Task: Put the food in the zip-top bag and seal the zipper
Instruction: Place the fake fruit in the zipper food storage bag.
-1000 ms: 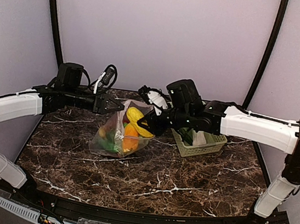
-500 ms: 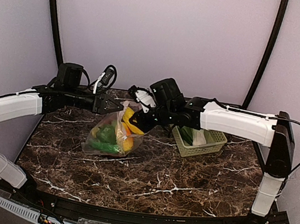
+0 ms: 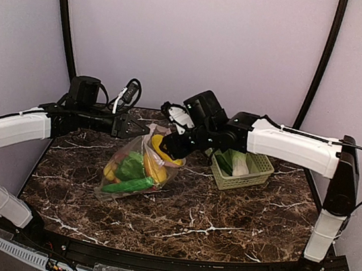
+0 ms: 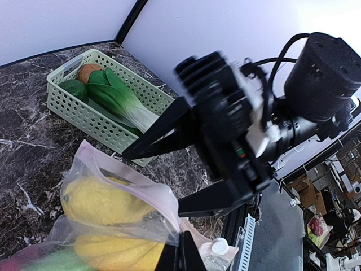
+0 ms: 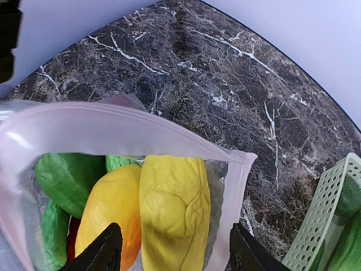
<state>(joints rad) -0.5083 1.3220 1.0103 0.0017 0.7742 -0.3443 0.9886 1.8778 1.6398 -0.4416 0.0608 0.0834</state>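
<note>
1. Progress looked good: the clear, floppy, dotted zip-top bag already held several pieces of plastic toy food, among them a yellow corn cob, a yellow-orange piece and a green pepper.
2. Left to do: a white-green bok choy and a few other pieces lay in the pale green lattice basket, and the pale pink zipper strip stood unsealed.
3. My left gripper was clamped on the bag's mouth edge, holding it up while the bag's belly rested on the dark marble counter.
4. My right gripper hovered with jaws apart just above the open mouth, the corn directly below its fingertips.
</note>
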